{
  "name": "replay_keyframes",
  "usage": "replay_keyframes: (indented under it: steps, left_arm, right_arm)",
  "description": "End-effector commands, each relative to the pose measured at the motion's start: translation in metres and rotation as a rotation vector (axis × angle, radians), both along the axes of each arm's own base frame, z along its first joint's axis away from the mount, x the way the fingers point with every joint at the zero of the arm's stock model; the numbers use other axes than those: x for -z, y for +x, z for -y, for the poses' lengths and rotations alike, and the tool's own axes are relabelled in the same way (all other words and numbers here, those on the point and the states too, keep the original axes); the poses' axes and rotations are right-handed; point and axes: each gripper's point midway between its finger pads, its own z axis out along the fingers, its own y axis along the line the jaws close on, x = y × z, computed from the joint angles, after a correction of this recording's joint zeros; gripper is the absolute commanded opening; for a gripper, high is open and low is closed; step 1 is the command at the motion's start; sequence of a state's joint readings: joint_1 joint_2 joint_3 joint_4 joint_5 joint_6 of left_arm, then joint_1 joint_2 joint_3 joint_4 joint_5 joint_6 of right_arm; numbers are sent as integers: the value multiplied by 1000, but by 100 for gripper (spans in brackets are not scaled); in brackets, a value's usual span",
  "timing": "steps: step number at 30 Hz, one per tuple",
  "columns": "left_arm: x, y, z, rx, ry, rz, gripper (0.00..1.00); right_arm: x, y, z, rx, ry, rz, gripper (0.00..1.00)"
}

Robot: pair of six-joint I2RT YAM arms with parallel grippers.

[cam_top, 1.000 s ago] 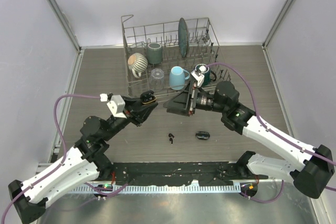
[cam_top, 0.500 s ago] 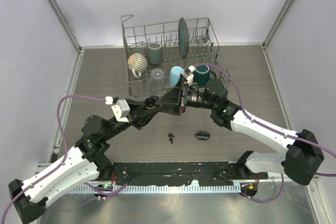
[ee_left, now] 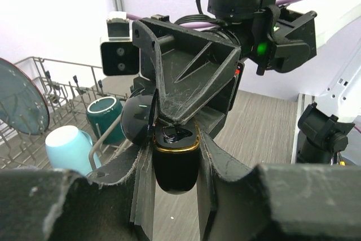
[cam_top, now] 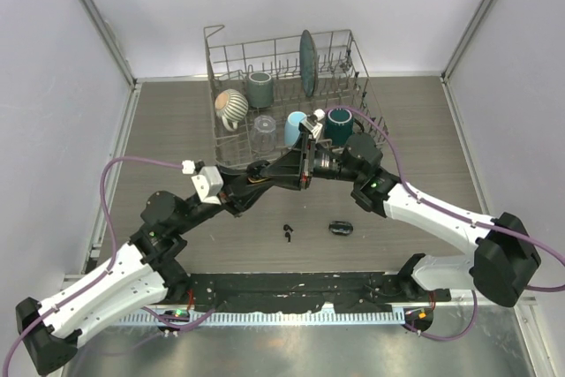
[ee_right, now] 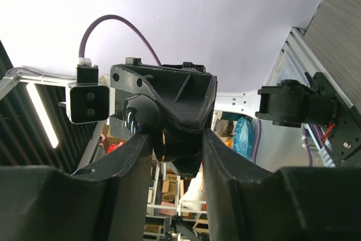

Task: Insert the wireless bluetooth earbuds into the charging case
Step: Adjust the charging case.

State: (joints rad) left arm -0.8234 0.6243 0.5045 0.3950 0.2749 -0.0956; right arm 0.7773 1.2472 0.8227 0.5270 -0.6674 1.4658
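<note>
Where the two arms meet just in front of the dish rack [cam_top: 265,46], the left hand [cam_top: 258,178] is clamped on the open charging case [ee_left: 176,165], its gold-rimmed mouth facing up. The right hand [ee_left: 170,121] has its fingertips drawn together right at that mouth; whether they pinch anything I cannot tell. Farther from the rack, on the counter [cam_top: 177,130], lie two of the wireless bluetooth earbuds [cam_top: 289,234] and, near them, a closed black case [cam_top: 341,228].
</note>
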Motion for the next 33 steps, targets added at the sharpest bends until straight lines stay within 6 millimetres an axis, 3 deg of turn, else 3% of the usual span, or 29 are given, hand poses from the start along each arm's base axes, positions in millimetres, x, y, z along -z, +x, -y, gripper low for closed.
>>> replay_keyframes:
  steps: [1, 5, 6, 9, 18, 29, 31, 33]
  left_arm:
    - [-23, -3, 0, 12, -35, 58, 0]
    - [-23, -3, 0, 10, -37, 60, 0]
    - [-23, -3, 0, 10, -36, 59, 2]
    - [-22, -3, 0, 13, -40, 49, 13]
    - [-17, -11, 4, 64, -57, -25, 27]
    - [-21, -10, 2, 56, -103, -69, 27]
    - [-21, -10, 1, 56, -110, -57, 21]
    - [-20, -10, 1, 55, -109, -48, 1]
  right_arm:
    - [-29, -17, 1, -73, 110, 56, 38]
    - [-28, -18, 2, -79, 124, 45, 26]
    - [-28, -19, 2, -80, 126, 46, 16]
    - [-28, -18, 3, -72, 132, 53, 1]
    - [-16, -1, 9, 85, 21, 134, 1]
    - [-8, 3, 9, 110, -4, 144, 1]
    - [-8, 2, 9, 107, -3, 147, 1]
    - [-6, 3, 10, 110, -11, 150, 1]
